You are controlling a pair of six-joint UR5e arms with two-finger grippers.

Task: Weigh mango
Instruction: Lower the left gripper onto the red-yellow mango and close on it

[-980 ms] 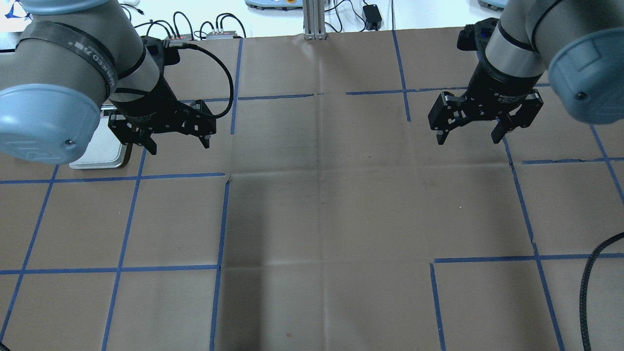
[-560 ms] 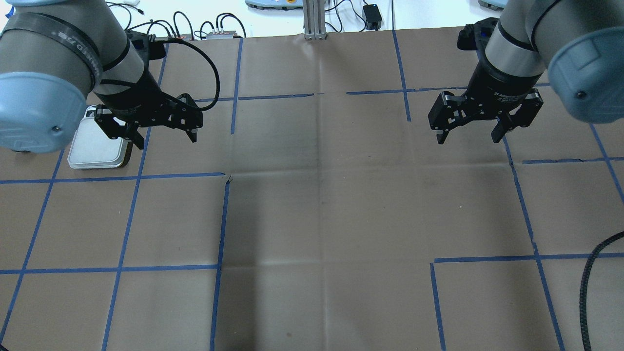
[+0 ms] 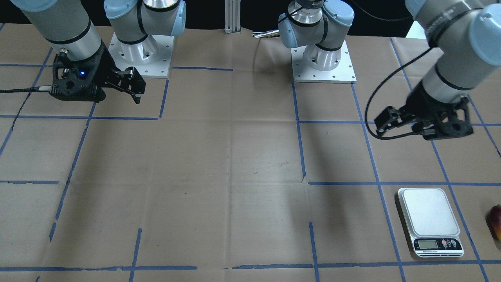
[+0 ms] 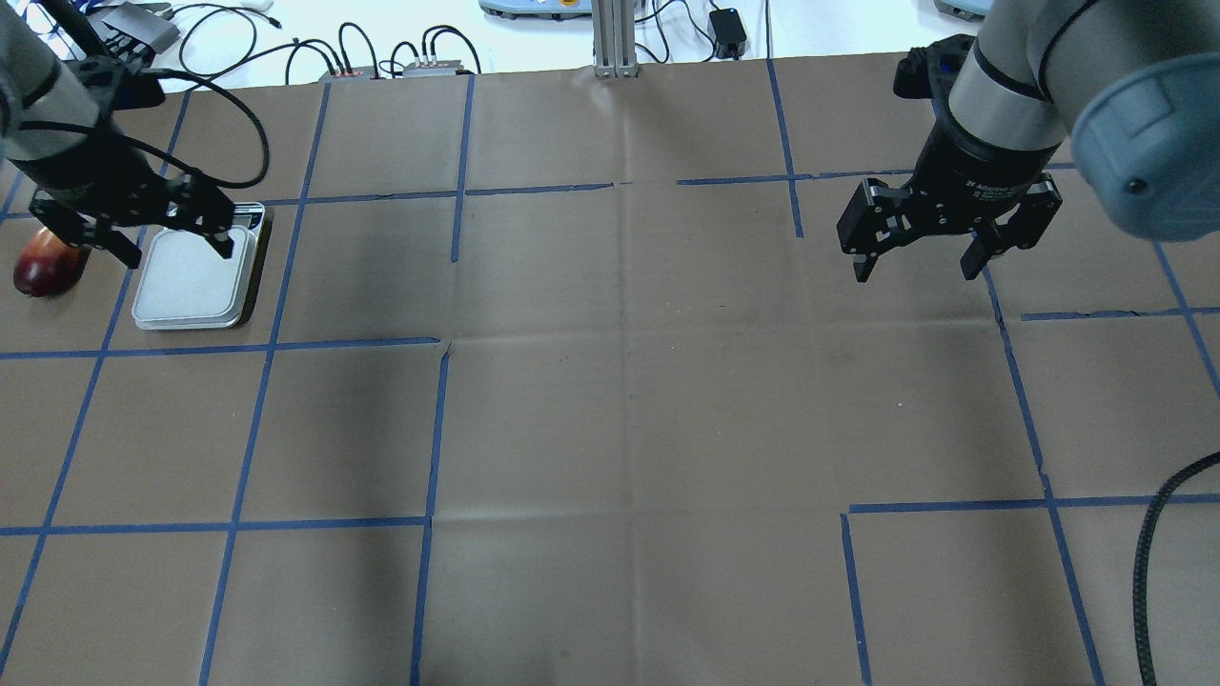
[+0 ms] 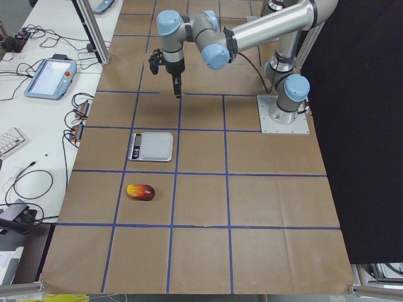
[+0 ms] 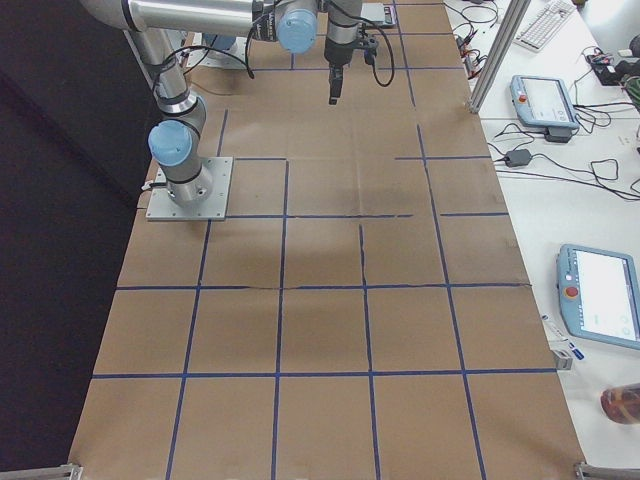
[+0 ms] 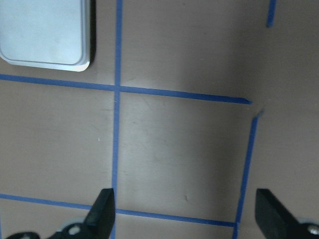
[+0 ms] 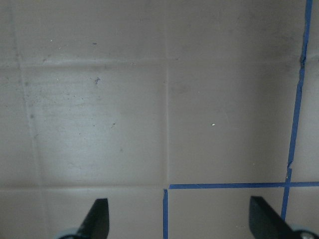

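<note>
The mango point(image 4: 43, 272), dark red, lies on the paper just left of the scale point(image 4: 191, 286); it also shows at the right edge of the front view point(image 3: 495, 222). The white scale point(image 3: 428, 213) is bare, and a corner of its plate point(image 7: 45, 35) shows in the left wrist view. My left gripper point(image 4: 178, 255) is open and empty, hovering high above bare paper to the right of the scale. My right gripper point(image 4: 915, 274) is open and empty above bare paper on the far right. Both wrist views show spread fingers point(image 7: 102, 209) point(image 8: 97, 219) with nothing between them.
Brown paper with blue tape lines point(image 4: 434, 429) covers the table. Cables and small boxes point(image 4: 419, 57) lie beyond the far edge. A black cable point(image 4: 1158, 534) hangs at the right. The arm bases point(image 3: 323, 58) stand at the robot's side.
My left arm has swung left across the table, towards the scale but not yet over it, uncovering the mango. My right arm has not moved.
</note>
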